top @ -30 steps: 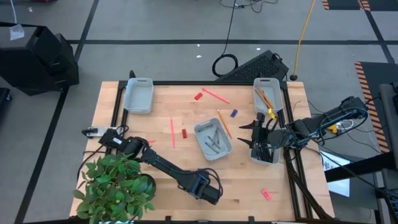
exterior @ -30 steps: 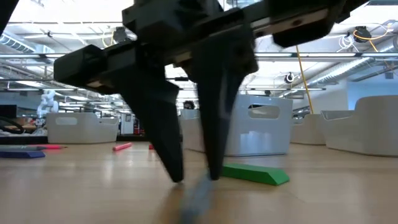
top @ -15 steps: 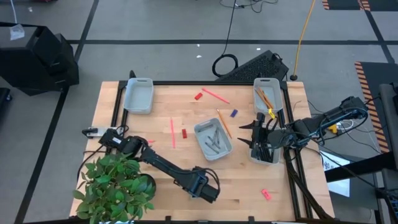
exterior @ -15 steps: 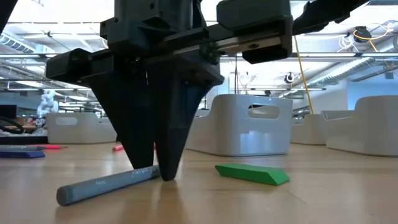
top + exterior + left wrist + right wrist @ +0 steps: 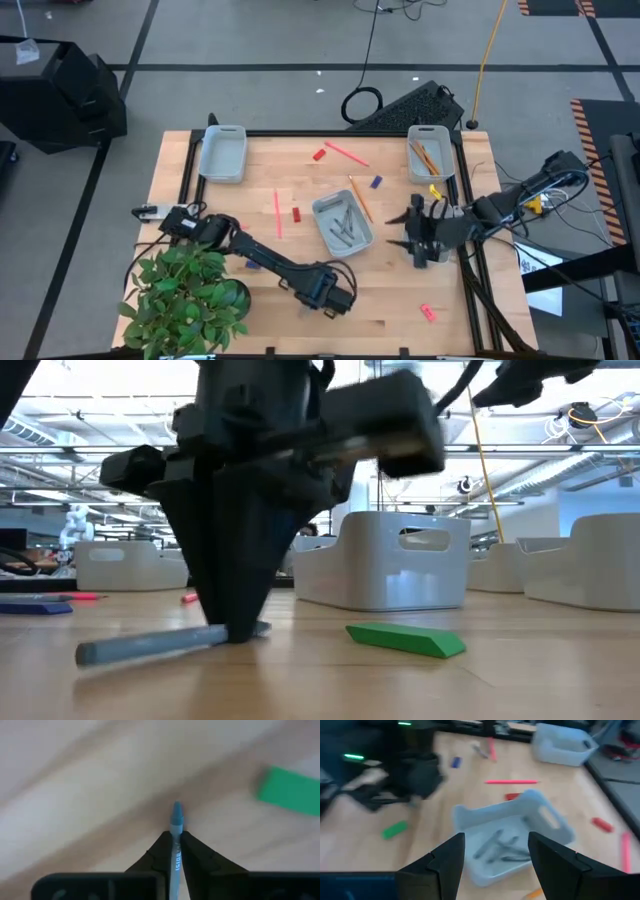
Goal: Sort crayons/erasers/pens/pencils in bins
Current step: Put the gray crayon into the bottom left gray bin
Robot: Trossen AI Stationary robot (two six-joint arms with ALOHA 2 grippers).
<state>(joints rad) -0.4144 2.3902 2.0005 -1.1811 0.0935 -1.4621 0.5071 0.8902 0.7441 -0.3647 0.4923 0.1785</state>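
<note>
My left gripper point(image 5: 330, 297) stands near the table's front edge, shut on a grey crayon point(image 5: 165, 643). A green eraser point(image 5: 405, 640) lies flat on the wood just beside it. The centre bin point(image 5: 342, 222) holds several grey crayons. My right gripper point(image 5: 410, 232) hovers open at the right, pointing at that bin point(image 5: 510, 837), with nothing between its fingers. One bin point(image 5: 222, 152) sits far left. Another point(image 5: 430, 152), far right, holds orange pencils. Pens are hidden from view. My left gripper pinches the crayon between its two fingertips point(image 5: 235, 628), near one end point(image 5: 175, 851). The fingers come from above, pointing down, and lie across the crayon. The crayon lies almost level. Its long free end point(image 5: 90, 652) is at the tabletop; whether it touches, I cannot tell.
Loose on the wood lie a pink pencil point(image 5: 277, 213), a red eraser point(image 5: 297, 214), another red eraser point(image 5: 319, 155), a pink pencil point(image 5: 345, 152), an orange pencil point(image 5: 360, 198), a blue eraser point(image 5: 376, 182) and a pink eraser point(image 5: 428, 313). A potted plant point(image 5: 185, 300) fills the near left corner.
My left gripper has shut on the grey crayon and taken hold of it, then shifted slightly toward the table's far left. The crayon, first slanting down from the fingers, now lies closer to level. My right gripper has shifted a little toward the near edge.
</note>
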